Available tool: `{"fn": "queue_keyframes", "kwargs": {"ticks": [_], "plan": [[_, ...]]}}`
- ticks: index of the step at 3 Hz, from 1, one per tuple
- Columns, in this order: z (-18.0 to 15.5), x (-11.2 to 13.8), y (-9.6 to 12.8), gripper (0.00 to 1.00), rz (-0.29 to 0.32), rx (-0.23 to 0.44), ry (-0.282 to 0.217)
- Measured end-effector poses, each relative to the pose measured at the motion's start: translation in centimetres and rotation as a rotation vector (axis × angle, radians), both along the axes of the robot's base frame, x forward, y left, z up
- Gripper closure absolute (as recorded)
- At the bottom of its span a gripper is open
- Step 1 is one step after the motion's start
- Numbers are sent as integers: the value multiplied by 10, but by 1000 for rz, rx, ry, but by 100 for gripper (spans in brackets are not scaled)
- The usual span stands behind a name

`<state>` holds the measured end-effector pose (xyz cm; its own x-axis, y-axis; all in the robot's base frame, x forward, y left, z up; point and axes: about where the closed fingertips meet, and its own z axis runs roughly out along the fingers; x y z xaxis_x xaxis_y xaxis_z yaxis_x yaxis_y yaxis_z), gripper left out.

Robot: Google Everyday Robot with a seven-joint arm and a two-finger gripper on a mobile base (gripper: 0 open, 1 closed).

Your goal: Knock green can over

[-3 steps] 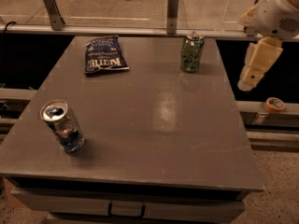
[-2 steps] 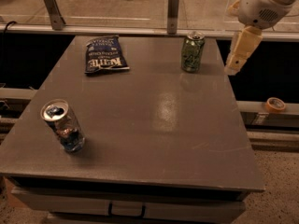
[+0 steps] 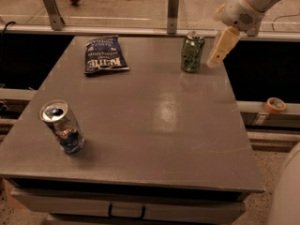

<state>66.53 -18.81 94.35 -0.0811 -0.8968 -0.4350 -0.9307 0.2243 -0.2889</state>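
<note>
Task object: the green can [image 3: 192, 51] stands upright near the far right corner of the counter [image 3: 164, 116], silver top and pull tab facing up.
Can status: not yet knocked over; its base sits flat on the counter.
Claw position: the claw [image 3: 214, 60] hangs on the right side of the green can, angled down and to the left from the white arm [image 3: 248, 6] at the upper right. Its tip is about level with the top of the can and above the counter's right edge.
Claw-to-can relation: just beside, with a narrow gap showing; no contact is visible.
Claw state: cannot be told from this view; it shows only as a single pale bar.
Step in hand: approach still under way, with the claw lining up for a sideways push.
Next move calls for: a short sweep to the left into the can's wall. Contact high on the body would tip it more readily; contact low down may only slide it.
Clearance: the counter to the left of the can is open as far as the chip bag [image 3: 104, 54], so the can has room to fall.
Risk: once toppled, the can may roll, and the far edge is near.
Non-targets: the blue-and-silver can [image 3: 62, 127] at the near left is well apart and is not to be touched.
</note>
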Motion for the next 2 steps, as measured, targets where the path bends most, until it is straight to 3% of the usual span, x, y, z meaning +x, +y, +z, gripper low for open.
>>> {"fn": "queue_keyframes", "kwargs": {"ticks": [2], "plan": [[-29, 30, 14, 0, 15, 220, 72]]}}
